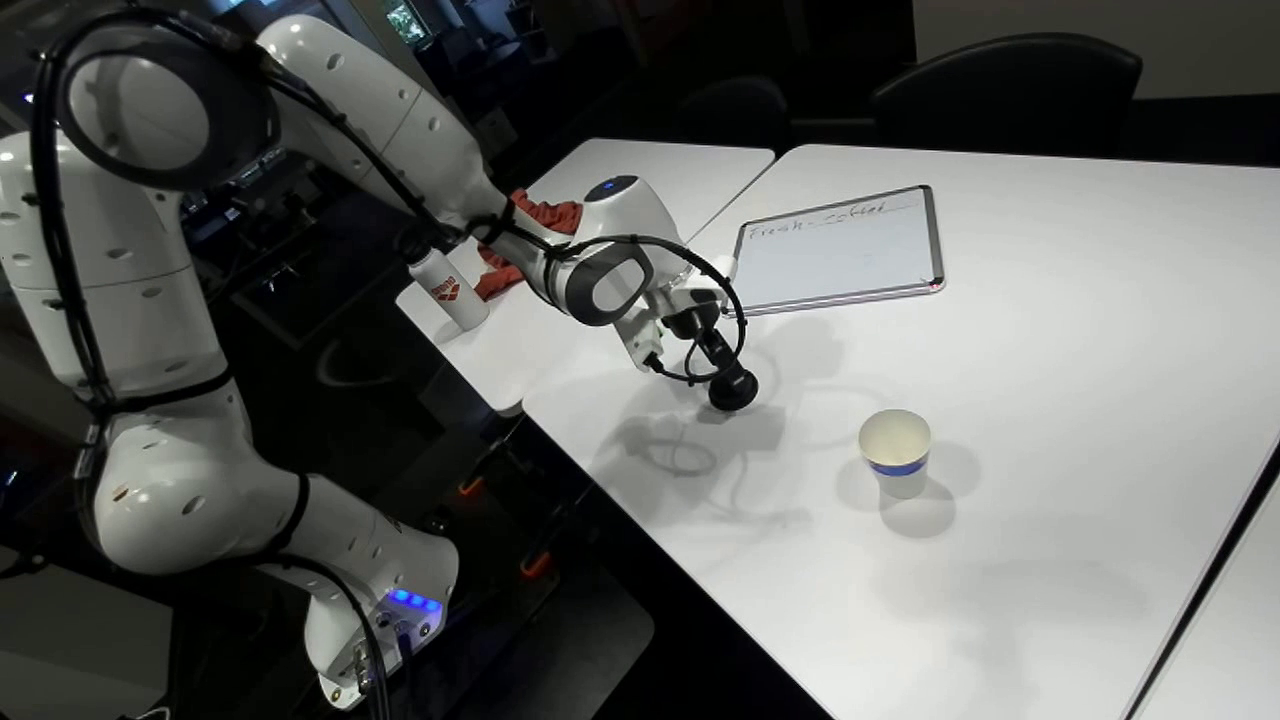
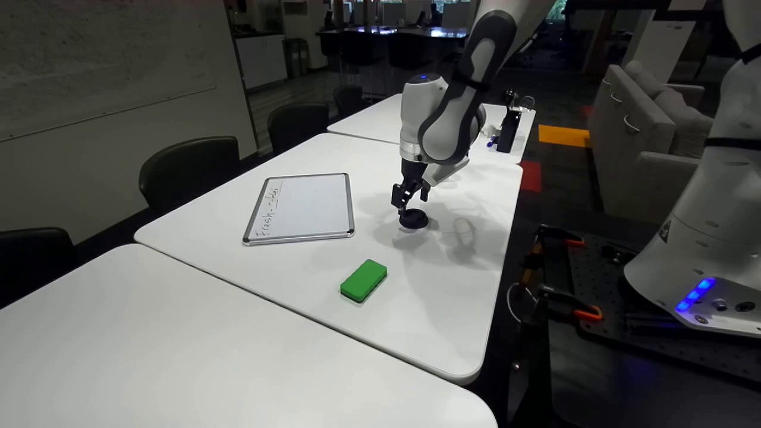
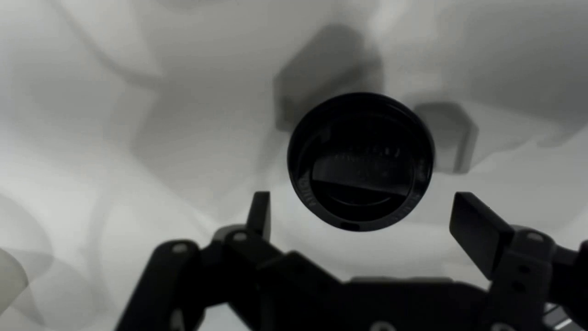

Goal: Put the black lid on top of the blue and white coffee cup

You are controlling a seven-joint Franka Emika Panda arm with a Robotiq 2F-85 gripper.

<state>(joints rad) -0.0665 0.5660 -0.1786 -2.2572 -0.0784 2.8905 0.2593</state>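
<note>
The black lid lies flat on the white table. In the wrist view it sits between and slightly beyond my gripper's spread fingertips, with a gap on both sides. In an exterior view the lid is just below the open gripper. The lid shows partly behind the gripper in an exterior view. The blue and white coffee cup stands upright, open and uncovered, to the right of the gripper there. It is hidden behind the arm in an exterior view. A sliver, apparently the cup, shows at the wrist view's left edge.
A small whiteboard with handwriting lies beside the gripper; it also shows in an exterior view. A green block lies on the near side there. A white bottle and red cloth are behind the arm. The table edge runs beside the base.
</note>
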